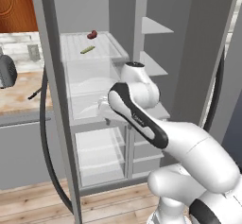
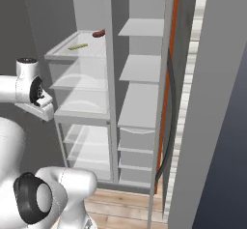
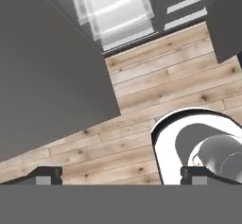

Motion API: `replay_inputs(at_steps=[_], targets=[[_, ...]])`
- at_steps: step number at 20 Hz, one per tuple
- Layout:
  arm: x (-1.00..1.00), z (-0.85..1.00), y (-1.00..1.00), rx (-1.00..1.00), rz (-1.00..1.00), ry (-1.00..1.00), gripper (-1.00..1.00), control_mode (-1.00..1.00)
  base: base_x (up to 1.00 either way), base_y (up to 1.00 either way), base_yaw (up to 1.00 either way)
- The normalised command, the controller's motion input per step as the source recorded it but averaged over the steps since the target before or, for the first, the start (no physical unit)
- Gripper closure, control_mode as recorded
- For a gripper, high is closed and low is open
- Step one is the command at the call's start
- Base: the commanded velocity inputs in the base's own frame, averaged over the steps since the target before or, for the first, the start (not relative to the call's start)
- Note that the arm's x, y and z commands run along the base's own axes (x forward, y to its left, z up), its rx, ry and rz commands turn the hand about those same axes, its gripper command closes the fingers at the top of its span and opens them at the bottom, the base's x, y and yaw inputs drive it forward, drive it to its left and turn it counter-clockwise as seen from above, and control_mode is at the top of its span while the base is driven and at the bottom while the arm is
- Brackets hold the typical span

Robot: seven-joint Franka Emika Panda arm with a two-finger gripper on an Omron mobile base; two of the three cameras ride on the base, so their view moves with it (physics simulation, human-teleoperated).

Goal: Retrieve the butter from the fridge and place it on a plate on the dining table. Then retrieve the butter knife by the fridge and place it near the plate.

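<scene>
Left base view: the fridge [image 1: 142, 76] stands open, both doors swung out and cut off by the top edge. The butter [image 1: 87, 50] lies on the upper left shelf toward 11 o'clock, a thin pale-yellow stick, with a small dark red item [image 1: 92, 34] just behind it that is too small to identify. The arm's elbow and forearm cover the middle shelf, so what sits there stays hidden. At 9 o'clock a slim dark knife [image 1: 34, 94] lies on the counter [image 1: 19, 95], partly behind the left door's edge; its blade is hard to make out. A dark rounded appliance [image 1: 6, 71] is cut off at the left edge.

The arm rises from 5 o'clock, bends at the elbow and reaches toward the fridge's middle level, wrist in front of the shelf edge. In the right base view the wrist sits at 9 o'clock, before the left compartment, with the butter [image 2: 77, 46] above it toward 11 o'clock.

In the hand view the camera looks down at the wood floor [image 3: 156, 95], with the lower fridge drawers [image 3: 113, 10] at 12 o'clock. The gripper [image 3: 120, 175] shows two dark tips far apart at the bottom edge, spread wide with nothing between them.

No writing or labels can be read.
</scene>
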Motion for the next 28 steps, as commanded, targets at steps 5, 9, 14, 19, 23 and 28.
replay_inputs(at_steps=[5, 9, 14, 19, 23, 28], targets=[[-0.07, 0.0, -0.65, 0.0, 0.55, -0.02, -1.0, -1.0, 0.0, 0.0, 0.0], [0.11, 0.01, -0.61, -0.16, 0.27, 0.0, -1.0, -1.0, 0.0, 0.0, 0.0], [0.08, 0.0, -0.63, -0.39, 0.02, 0.0, -1.0, -1.0, 0.0, 0.0, 0.0], [0.08, -0.38, -0.64, -0.05, -0.09, 0.01, -1.0, -1.0, 0.0, 0.0, 0.0], [0.0, -0.06, -0.14, 0.21, -0.01, -0.07, -1.0, -1.0, 0.0, 0.0, 0.0], [-0.04, 0.0, 0.0, 0.02, 0.0, -0.05, -1.0, -1.0, 0.0, 0.0, 0.0]])
